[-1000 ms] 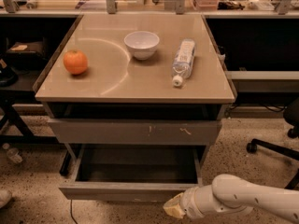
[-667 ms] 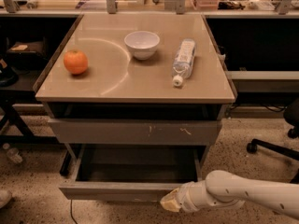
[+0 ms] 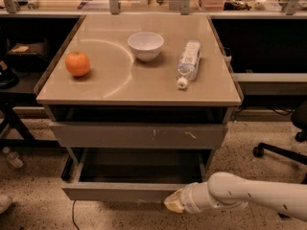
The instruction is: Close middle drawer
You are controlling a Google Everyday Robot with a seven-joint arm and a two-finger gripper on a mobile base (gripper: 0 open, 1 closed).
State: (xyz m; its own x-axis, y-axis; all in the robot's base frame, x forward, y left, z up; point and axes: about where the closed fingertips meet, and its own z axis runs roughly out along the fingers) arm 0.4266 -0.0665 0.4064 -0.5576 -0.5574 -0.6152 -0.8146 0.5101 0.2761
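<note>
My gripper (image 3: 175, 201) is at the middle drawer (image 3: 115, 191), right end of its front; open or shut, can't tell. I'd push straight in, steadily, so it doesn't skew.

Hand (image 3: 173, 202) at front of open middle drawer (image 3: 115, 191), right side

Speckled floor (image 3: 33, 210) spreads from 4 to 8 o'clock under dim, warm light. A tan-topped table (image 3: 120, 87) fills the centre. A cluttered bench (image 3: 96, 6) runs along 12 o'clock. A chair base (image 3: 278, 150) stands at 3 o'clock. The gripper (image 3: 173, 202) sits at 5 o'clock.
</note>
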